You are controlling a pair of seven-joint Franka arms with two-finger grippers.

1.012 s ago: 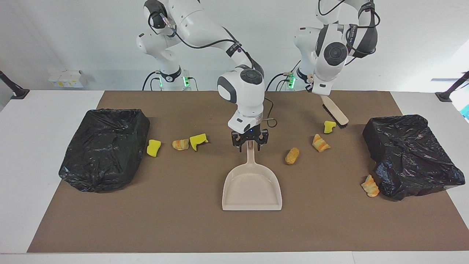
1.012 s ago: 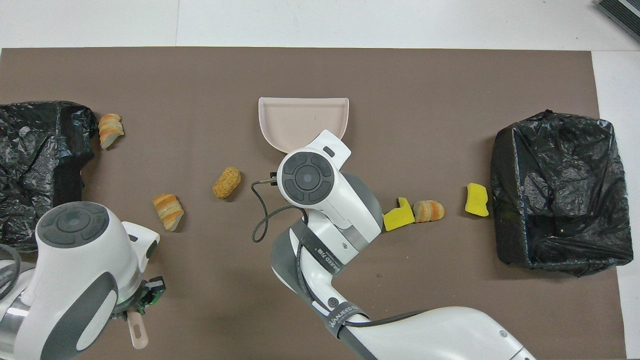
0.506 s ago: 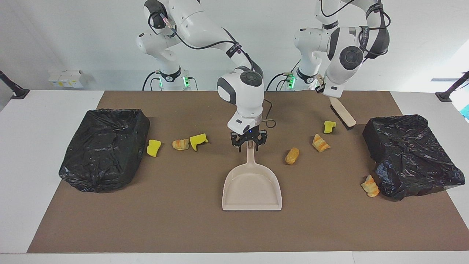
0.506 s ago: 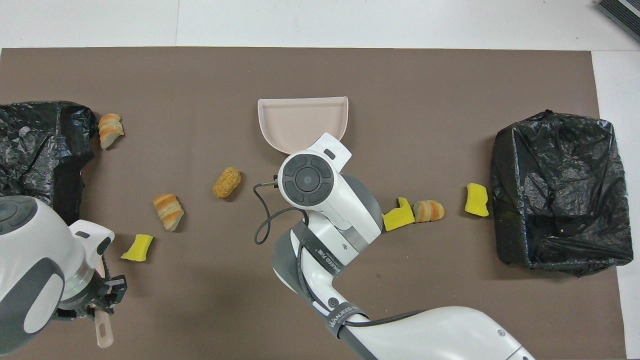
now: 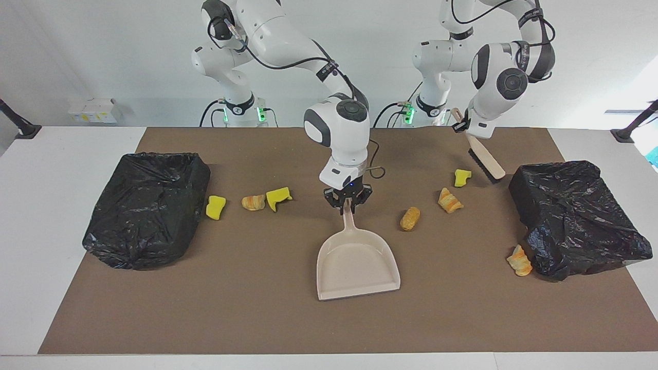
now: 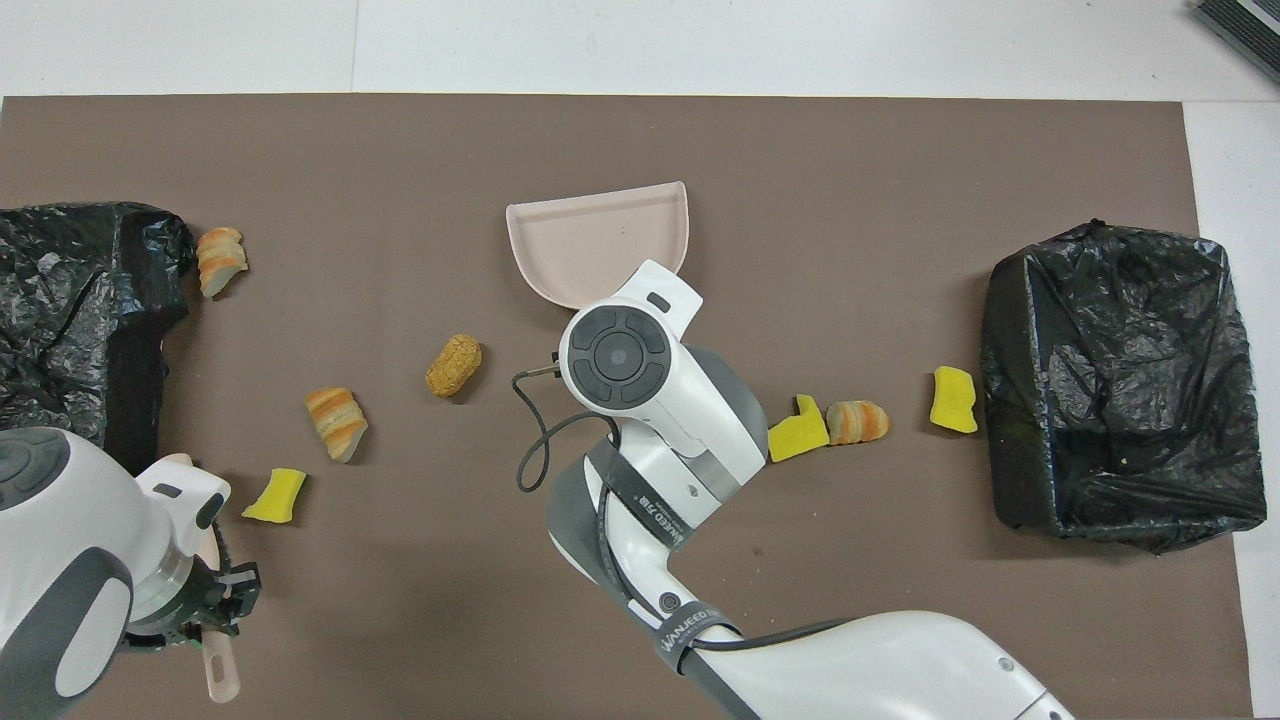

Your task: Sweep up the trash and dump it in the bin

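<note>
My right gripper (image 5: 349, 203) is shut on the handle of the beige dustpan (image 5: 358, 264), which lies mid-mat with its mouth away from the robots; in the overhead view the wrist hides the gripper above the dustpan (image 6: 598, 243). My left gripper (image 5: 464, 123) is shut on the brush (image 5: 484, 162), held raised and slanted over the mat near a yellow sponge (image 5: 462, 177). Several trash pieces lie on the mat: sponges (image 5: 215, 207) (image 5: 278, 198), croissants (image 5: 253, 202) (image 5: 450, 200) (image 5: 519, 260), and a bread roll (image 5: 410, 218). The bin (image 5: 146, 205) stands at the right arm's end.
A second black-bagged bin (image 5: 576, 216) stands at the left arm's end, with a croissant (image 6: 220, 262) beside it. The brown mat (image 5: 247, 308) covers most of the white table. A thin cable (image 6: 530, 450) loops beside the right wrist.
The right gripper closed on the dustpan handle and the pan turned slightly, its mouth swinging toward the left arm's end. The left arm carried the brush toward its own end, uncovering a sponge.
</note>
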